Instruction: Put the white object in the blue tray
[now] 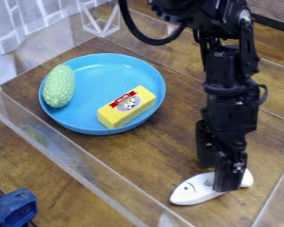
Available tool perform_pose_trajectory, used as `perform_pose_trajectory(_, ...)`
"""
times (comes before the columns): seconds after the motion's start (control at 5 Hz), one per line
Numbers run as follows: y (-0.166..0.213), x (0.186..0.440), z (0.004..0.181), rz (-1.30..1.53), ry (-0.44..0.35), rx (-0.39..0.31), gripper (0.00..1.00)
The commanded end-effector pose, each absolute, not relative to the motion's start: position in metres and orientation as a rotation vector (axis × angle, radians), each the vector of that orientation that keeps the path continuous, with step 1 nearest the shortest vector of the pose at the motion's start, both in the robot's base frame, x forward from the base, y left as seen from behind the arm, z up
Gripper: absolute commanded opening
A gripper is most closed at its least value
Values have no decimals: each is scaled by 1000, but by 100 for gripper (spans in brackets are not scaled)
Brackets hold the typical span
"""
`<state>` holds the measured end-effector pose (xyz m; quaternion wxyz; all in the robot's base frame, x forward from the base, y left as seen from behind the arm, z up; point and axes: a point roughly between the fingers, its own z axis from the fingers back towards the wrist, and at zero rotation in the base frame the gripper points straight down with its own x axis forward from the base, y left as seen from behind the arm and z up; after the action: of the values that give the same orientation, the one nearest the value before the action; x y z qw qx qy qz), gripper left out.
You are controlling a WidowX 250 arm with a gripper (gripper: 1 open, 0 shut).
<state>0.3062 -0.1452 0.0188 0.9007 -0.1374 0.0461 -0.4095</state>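
White piece (199, 189) on tabletop (151, 168), lower right, partly under the fingers (225, 182), which look spread wide, no firm grip visible. Looks like the grasping step; next, close on it, lift. Blue tray (75, 113), up left, holds yellow block (127, 105).

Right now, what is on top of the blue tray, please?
On the blue tray I see a green object at the left and a yellow block at the right. What lies directly under them is covered.
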Motion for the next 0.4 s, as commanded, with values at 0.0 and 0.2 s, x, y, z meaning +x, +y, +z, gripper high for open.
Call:
perform_pose_trajectory(0.0,-139,298,2,-831,162,-293,100)
perform_pose_trajectory(0.2,-137,299,2,-828,174,-295,100)
